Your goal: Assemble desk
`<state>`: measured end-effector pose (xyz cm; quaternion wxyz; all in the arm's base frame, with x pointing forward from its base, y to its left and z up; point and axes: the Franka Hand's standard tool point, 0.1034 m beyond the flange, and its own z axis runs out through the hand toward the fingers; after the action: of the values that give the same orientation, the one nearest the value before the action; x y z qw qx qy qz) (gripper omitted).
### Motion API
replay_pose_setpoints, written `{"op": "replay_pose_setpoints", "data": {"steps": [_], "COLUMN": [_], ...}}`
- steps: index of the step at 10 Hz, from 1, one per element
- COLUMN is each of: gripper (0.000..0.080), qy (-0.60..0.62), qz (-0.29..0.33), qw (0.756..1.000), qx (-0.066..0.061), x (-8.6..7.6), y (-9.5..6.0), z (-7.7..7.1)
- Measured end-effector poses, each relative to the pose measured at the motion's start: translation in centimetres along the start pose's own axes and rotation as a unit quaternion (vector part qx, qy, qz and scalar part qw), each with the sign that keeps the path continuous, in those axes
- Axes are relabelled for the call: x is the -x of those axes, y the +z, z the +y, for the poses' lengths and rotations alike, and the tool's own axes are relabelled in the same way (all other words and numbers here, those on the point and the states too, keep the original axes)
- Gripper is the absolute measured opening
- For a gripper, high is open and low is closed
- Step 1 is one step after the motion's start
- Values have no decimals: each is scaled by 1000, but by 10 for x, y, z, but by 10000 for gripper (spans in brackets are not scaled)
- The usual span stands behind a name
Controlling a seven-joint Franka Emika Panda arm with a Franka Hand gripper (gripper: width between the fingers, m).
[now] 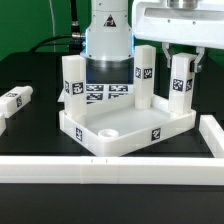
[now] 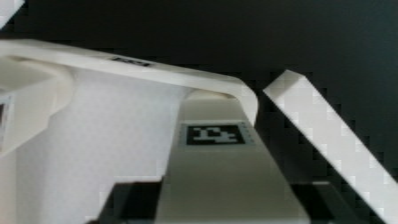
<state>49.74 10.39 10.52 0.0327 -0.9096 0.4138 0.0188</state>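
Centrally on the black counter lies the desk top, a white rectangular tray with its raised rim facing up, turned at an angle to the counter's near edge. Three white block legs stand upright on it, each bearing a black-and-white tag: the first leg at the far corner on the exterior view's left, the second leg along the far rim, and the third leg at the corner on the exterior view's right. The gripper hangs over that third leg and pinches its upper end; the wrist view shows the dark fingers against both flanks of the block. Seating in the socket cannot be confirmed. The fourth leg lies on its side near the counter's edge on the exterior view's left, well apart from the tray. The marker board lies flat just beyond the tray's far rim. A long border bar runs along the counter's near edge.
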Motion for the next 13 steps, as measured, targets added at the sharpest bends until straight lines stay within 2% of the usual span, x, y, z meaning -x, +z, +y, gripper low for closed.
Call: {"op": "replay_pose_setpoints", "data": {"steps": [1,2,3,4,6,8,11,12,13], "gripper": [339,339,521,622,641,648,648,648,648], "qy": [-4,-7,-23,-54,-163,-216,-355,-407,-428], "qz": [0,0,0,1,4,4,5,7,10], "qw": [1000,1000,1000,999,987,976,935,913,904], "qx": [0,0,0,1,3,4,6,12,17], "x": [0,0,0,1,1,1,0,0,0], "y": [0,0,0,0,-1,0,-1,-1,-2], "z": [0,0,0,0,-1,0,0,0,-1]}}
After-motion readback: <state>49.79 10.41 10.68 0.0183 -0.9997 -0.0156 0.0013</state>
